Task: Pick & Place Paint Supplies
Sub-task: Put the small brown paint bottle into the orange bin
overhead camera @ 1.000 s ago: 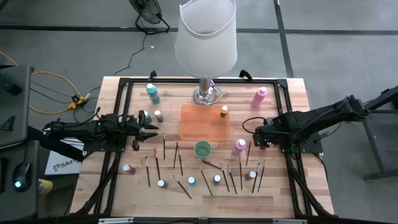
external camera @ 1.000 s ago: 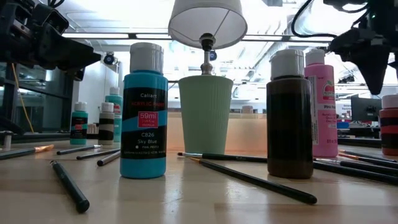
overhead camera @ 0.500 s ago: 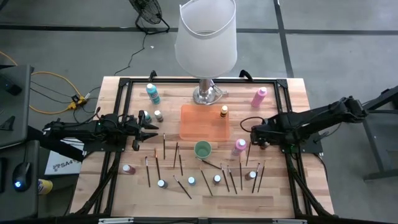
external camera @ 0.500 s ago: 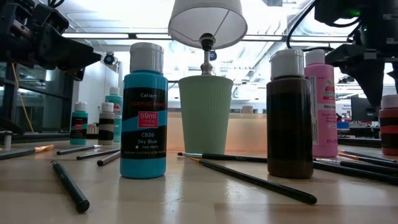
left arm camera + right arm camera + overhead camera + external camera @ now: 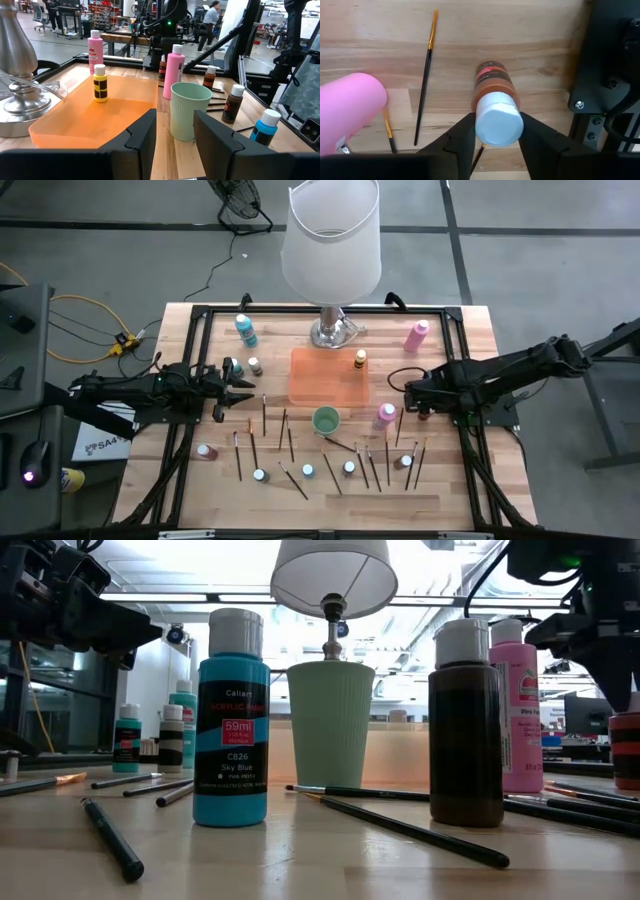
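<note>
Right tool point(image 5: 497, 131) closed around white cap of brown bottle point(image 5: 495, 100), upright on surface point(image 5: 470, 30) beside pink bottle point(image 5: 347, 110). Left tool point(image 5: 175, 137) held narrowly apart, nothing gripped, near orange tray point(image 5: 100, 120).

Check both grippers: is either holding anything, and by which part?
The right gripper grips a brown paint bottle by its white cap. The left gripper holds nothing.

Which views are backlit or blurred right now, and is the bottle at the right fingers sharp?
Low view: bright windows behind leave the left gripper in silhouette; the blue bottle is sharp and the brush nearest the camera is soft. Right wrist view: evenly lit, the brown bottle is crisp between the fingers; the pink bottle is blurred.
</note>
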You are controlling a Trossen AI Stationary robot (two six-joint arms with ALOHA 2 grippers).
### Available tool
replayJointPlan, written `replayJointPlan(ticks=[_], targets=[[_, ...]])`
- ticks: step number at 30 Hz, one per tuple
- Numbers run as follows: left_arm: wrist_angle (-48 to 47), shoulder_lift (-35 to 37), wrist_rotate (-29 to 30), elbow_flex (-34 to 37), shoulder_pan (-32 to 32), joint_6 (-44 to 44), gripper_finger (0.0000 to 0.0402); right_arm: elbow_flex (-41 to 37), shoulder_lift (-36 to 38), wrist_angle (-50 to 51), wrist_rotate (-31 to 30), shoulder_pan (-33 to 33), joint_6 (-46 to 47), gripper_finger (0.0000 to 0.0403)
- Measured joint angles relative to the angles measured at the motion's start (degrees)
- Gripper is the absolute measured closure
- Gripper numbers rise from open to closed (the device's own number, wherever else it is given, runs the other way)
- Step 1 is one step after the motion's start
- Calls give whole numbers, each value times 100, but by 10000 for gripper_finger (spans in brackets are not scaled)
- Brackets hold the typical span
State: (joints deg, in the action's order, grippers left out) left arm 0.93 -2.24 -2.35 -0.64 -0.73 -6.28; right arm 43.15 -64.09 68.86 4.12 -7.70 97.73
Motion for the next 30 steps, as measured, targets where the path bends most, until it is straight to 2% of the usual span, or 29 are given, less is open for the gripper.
replayJointPlan(ticks=[4,10,18,23,30], targets=[[-2,-2,0,0,2,-2,275,3,2,0,-6,0,-40,288],[-2,-2,1,0,0,-1,275,14,74,-120,50,0,-194,278],[-2,-1,0,0,1,-1,275,515,291,-6,-218,83,-275,289],[-2,-1,1,0,1,-1,275,1026,281,-5,-300,476,-1013,277],[-2,-1,0,0,1,-2,275,1821,37,-13,-300,1121,-2649,289]])
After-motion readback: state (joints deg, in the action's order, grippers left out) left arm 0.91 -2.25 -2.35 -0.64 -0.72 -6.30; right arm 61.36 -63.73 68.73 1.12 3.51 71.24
